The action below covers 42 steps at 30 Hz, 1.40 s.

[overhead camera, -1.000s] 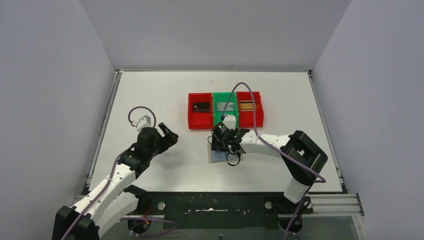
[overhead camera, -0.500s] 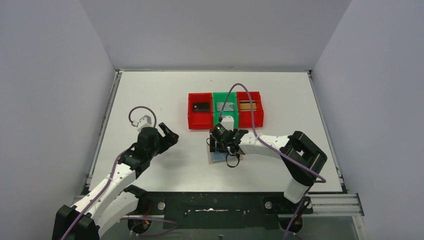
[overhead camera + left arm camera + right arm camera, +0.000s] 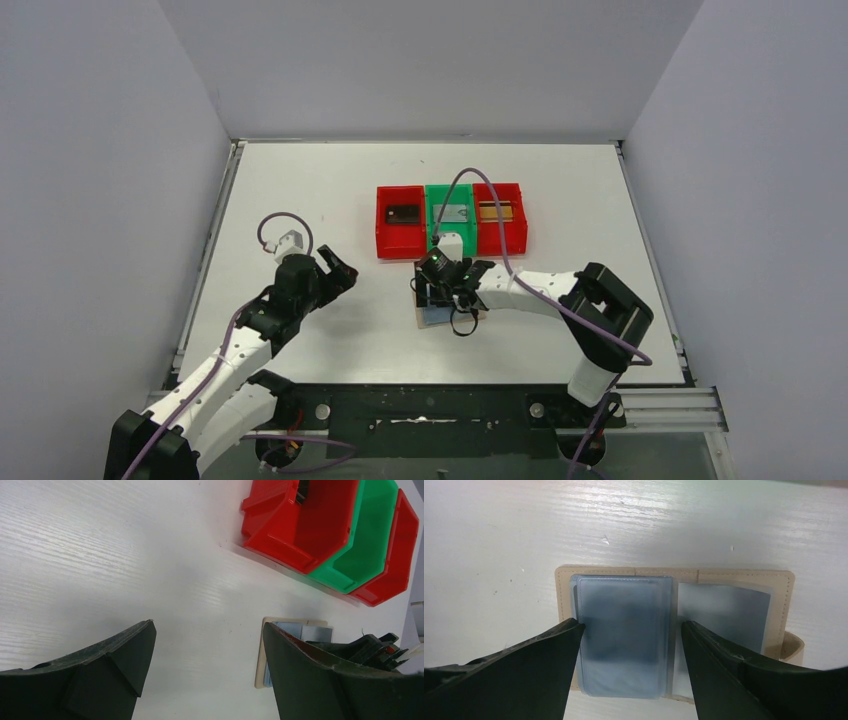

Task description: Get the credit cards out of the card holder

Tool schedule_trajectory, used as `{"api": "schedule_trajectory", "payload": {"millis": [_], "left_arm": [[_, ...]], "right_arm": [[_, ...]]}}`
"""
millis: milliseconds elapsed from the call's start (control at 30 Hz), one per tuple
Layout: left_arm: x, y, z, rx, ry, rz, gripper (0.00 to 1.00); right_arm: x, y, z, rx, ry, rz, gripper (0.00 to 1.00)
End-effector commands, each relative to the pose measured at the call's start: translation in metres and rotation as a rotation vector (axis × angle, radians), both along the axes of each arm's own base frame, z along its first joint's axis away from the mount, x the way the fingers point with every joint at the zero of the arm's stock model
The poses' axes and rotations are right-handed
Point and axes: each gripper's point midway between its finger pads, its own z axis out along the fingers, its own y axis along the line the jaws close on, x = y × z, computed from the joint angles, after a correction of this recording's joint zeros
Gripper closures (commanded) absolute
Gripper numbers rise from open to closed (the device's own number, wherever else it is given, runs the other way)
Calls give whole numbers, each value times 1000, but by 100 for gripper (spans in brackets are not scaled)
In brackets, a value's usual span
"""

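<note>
While the card holder (image 3: 719, 610) lies open on the white worktop (image 3: 300, 190), just in front of the green bin (image 3: 433, 203), I see my right pincer (image 3: 631, 627) spread over it, its tips flanking the left blue sleeve and pinching nothing. My left pincer (image 3: 207, 625) hangs spread above the worktop, well apart. A dark card (image 3: 402, 213) lies in the left red bin (image 3: 385, 240), a silver-grey card (image 3: 452, 214) in the green, a gold-brown card (image 3: 490, 210) in the right red bin (image 3: 518, 235).
</note>
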Motion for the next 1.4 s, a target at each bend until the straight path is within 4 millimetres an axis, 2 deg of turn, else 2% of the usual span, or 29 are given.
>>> {"api": "schedule_trajectory", "payload": {"millis": [0, 200, 400, 533, 700, 867, 967, 1200, 1367], "left_arm": [[13, -5, 23, -31, -83, -8, 21], [13, -4, 24, -32, -85, -4, 21], [13, -5, 23, -30, -82, -6, 21], [14, -6, 22, -31, -78, -10, 21], [13, -6, 22, -32, -80, -10, 21], [14, -8, 23, -33, -80, -23, 21], [15, -13, 24, -41, -84, -45, 21], [18, -36, 30, -69, -108, -177, 21], [18, -53, 29, -108, -108, -266, 21]], "right_arm": [[11, 22, 23, 57, -63, 29, 25], [11, 17, 11, 4, -36, 20, 26], [11, 12, 7, -26, -33, 2, 33], [11, 13, 8, -15, -33, 7, 41], [14, 21, 15, 90, -21, 19, 45], [16, 20, 21, 221, -3, 9, 51], [19, 15, 22, 240, 6, -17, 53], [21, 14, 29, 355, 26, -29, 52], [25, 7, 31, 424, 42, -58, 40]]}}
